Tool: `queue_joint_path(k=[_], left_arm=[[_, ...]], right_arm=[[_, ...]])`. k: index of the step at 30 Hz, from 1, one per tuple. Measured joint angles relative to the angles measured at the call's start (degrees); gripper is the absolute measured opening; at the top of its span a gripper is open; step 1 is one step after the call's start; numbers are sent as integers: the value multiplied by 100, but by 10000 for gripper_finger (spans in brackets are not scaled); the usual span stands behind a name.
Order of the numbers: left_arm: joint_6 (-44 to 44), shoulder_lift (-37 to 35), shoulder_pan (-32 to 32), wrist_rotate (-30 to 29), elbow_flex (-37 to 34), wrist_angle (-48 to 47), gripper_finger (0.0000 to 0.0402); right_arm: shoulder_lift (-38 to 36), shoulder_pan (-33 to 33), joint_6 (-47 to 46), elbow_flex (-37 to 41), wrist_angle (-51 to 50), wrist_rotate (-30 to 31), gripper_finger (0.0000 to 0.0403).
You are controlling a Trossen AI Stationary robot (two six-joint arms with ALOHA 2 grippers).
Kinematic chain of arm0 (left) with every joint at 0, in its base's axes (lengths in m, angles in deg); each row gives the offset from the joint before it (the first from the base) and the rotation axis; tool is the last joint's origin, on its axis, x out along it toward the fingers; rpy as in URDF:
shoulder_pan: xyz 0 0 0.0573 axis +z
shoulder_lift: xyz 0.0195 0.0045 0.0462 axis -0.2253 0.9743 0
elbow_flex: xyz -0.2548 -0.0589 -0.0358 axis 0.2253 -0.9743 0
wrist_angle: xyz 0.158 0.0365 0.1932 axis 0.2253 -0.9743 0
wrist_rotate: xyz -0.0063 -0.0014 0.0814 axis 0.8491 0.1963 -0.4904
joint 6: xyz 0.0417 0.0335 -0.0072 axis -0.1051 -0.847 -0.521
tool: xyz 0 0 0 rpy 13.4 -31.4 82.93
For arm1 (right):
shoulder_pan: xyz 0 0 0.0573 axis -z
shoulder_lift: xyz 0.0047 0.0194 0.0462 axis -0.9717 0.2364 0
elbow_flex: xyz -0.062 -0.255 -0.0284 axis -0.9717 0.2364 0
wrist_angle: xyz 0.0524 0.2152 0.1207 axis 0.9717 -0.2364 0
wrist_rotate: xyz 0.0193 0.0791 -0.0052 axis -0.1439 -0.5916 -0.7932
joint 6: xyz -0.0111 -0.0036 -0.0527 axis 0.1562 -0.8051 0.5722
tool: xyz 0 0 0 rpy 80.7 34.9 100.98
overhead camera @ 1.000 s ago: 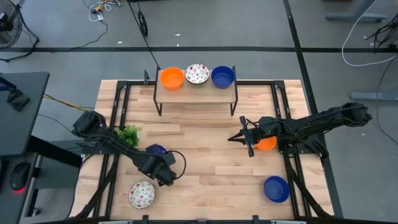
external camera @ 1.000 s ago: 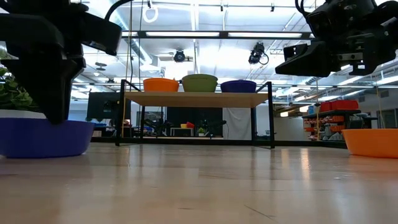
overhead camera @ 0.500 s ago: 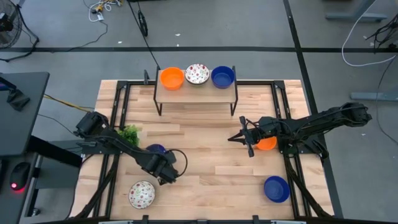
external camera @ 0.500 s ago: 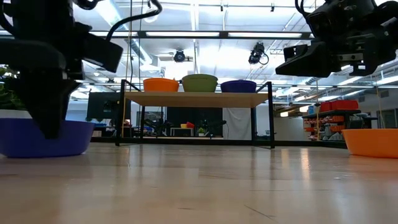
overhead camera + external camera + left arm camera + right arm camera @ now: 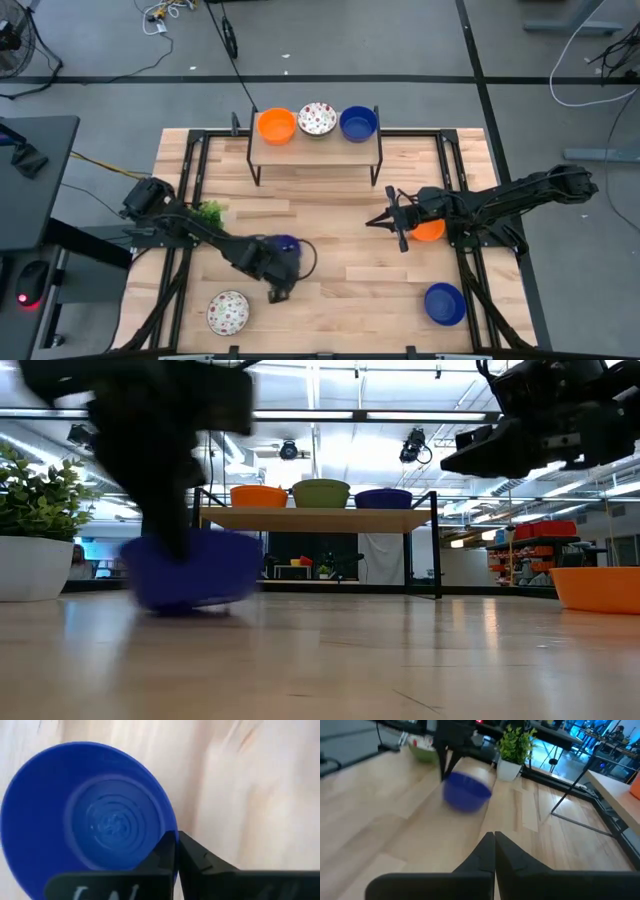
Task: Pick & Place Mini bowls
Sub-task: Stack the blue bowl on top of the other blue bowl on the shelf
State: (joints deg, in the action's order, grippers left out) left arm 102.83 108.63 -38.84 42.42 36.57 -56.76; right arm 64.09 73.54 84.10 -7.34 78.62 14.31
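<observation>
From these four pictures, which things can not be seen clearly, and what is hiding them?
- Blue bowl carried by the left gripper: motion blur in the low view; in the high view the arm covers most of it, so the grip point is hidden.
- Orange bowl: the right gripper and its arm cover part of it in the high view; the low view's edge crops it.
- Speckled bowl on the table: appears only in the high view and the right wrist view.

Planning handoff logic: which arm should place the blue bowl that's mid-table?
Left. The left hand is already shut on the blue bowl. The right hand hangs shut, empty, above the orange bowl.
</observation>
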Motion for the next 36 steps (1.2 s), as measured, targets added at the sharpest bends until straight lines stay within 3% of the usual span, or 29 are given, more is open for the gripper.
queue_joint_path(k=[4,11,21,29,36], left_arm=[[-893,0,375,264,1,1152,7],[-2250,0,1035,911,-2,2213,5],[-3114,0,1469,1503,-4,2726,6],[-3266,0,1441,1416,-4,2797,9],[-3382,4,1421,1320,-4,2809,17]], right_arm=[[0,-3,-188,-5,128,-511,27],[136,-20,-393,-518,-370,-1480,115],[1594,-98,396,-2101,-1657,-1877,198],[2757,-98,811,-3460,-3141,-2236,204],[3082,-94,830,-3753,-3483,-2224,150]])
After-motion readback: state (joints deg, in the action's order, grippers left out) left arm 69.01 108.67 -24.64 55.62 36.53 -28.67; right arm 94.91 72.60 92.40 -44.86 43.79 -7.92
